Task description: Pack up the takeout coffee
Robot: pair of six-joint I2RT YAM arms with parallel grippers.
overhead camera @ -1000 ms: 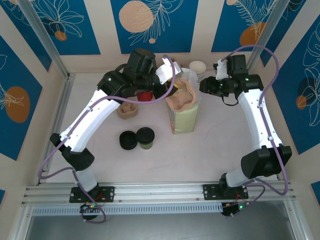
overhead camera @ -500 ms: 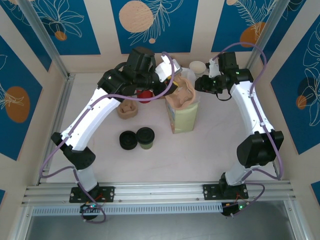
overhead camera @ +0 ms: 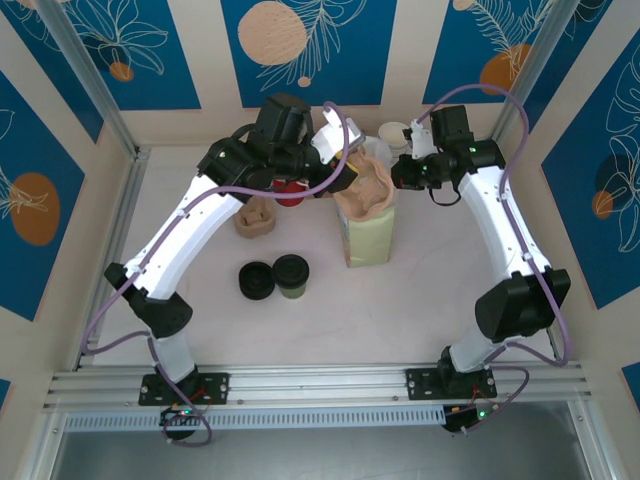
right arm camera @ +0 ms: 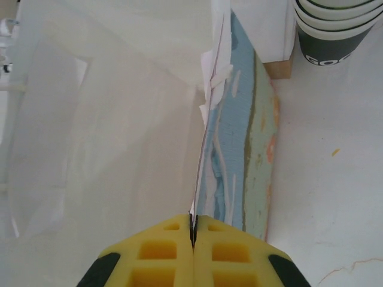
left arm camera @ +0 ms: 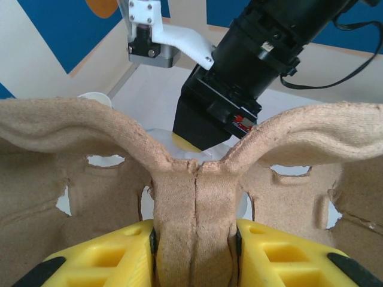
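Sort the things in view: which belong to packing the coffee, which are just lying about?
Job: takeout coffee; pulp cup carrier in left gripper; bag in right gripper.
Lying about: stack of black lids; stack of paper cups; second pulp carrier.

The takeout coffee [overhead camera: 291, 278] had olive-tan sides and a black lid; the lid stack [overhead camera: 256, 281] was black, the pulp carrier [left arm camera: 194, 197] tan, the bag [overhead camera: 368, 240] pale yellow-green, the wall panels [overhead camera: 350, 60] blue with peach circles

We see bright, even overhead light on the table [overhead camera: 420, 300], shadows faint and soft; in the right wrist view the bag [right arm camera: 108, 119] washes out, foreground slightly blurred.
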